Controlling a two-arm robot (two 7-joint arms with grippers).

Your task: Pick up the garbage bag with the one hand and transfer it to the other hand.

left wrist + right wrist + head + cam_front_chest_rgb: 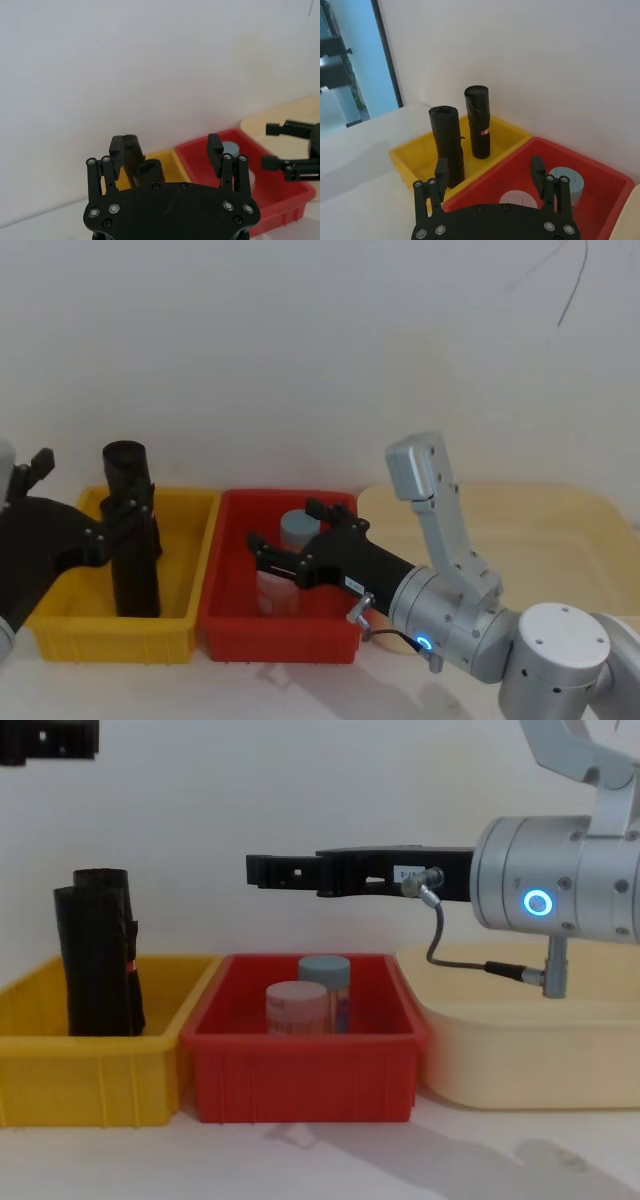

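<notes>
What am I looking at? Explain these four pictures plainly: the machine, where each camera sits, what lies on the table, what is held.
This is a two-armed robot. One picture comes from its head, one from its chest, one from each wrist. On the table stand a yellow plastic bin, a red plastic bin and a cream tray. The yellow bin holds two upright rolls: the plain matte-black garbage bag roll and a black roll with a red mark. The red bin holds two lidded jars. The right hand hangs open above the red bin; the left hand is open, raised high on the left. Neither holds anything.
</notes>
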